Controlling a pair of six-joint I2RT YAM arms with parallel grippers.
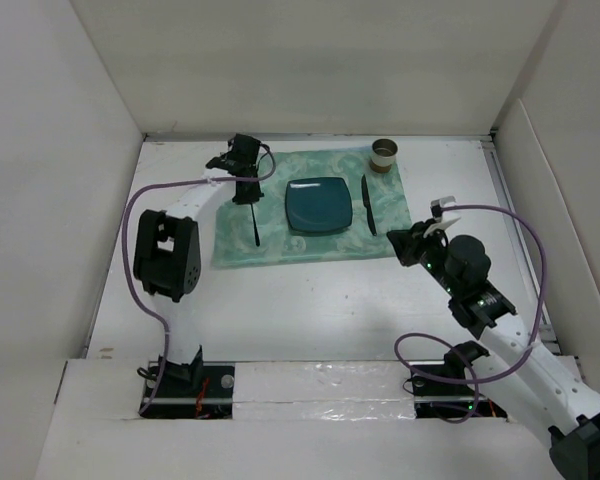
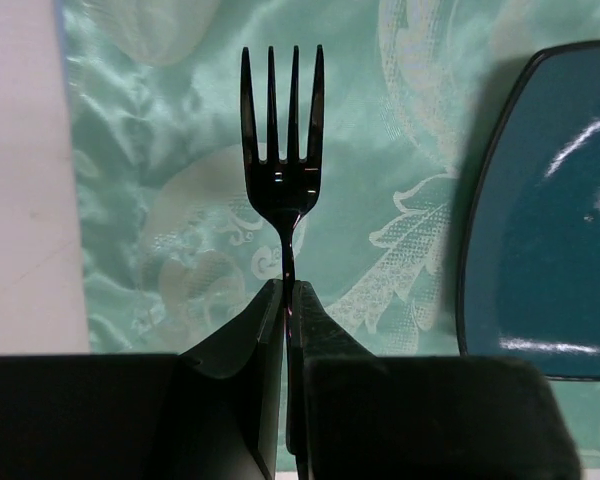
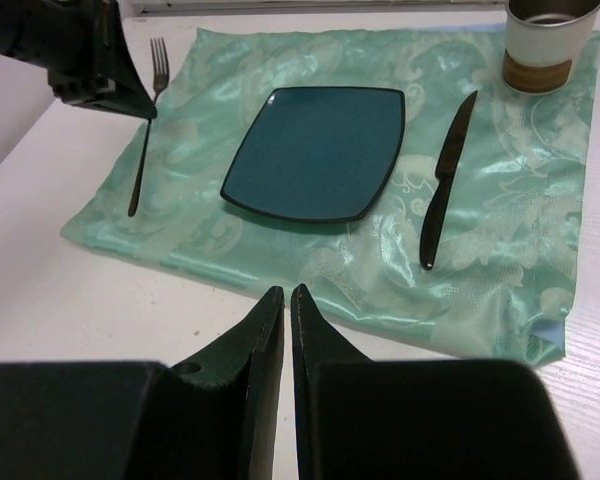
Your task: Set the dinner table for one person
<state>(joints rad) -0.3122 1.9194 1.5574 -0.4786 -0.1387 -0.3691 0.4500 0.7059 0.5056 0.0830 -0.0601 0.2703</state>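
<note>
dinner table (image 1: 310, 300), fork (image 1: 255, 225) near-to-far, tines far

Plate (image 1: 318, 205) on mat (image 1: 280, 250) on dinner table (image 1: 310, 300)

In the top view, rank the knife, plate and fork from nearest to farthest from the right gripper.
1. knife, mat's right side, nearest the right gripper.
2. plate, mat centre.
3. fork, mat's left side.

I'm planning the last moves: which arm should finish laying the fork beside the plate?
Left. The left gripper has its jaws shut on the fork, over the mat left of the plate. The right gripper is empty, nearer the knife across the plate.
</note>
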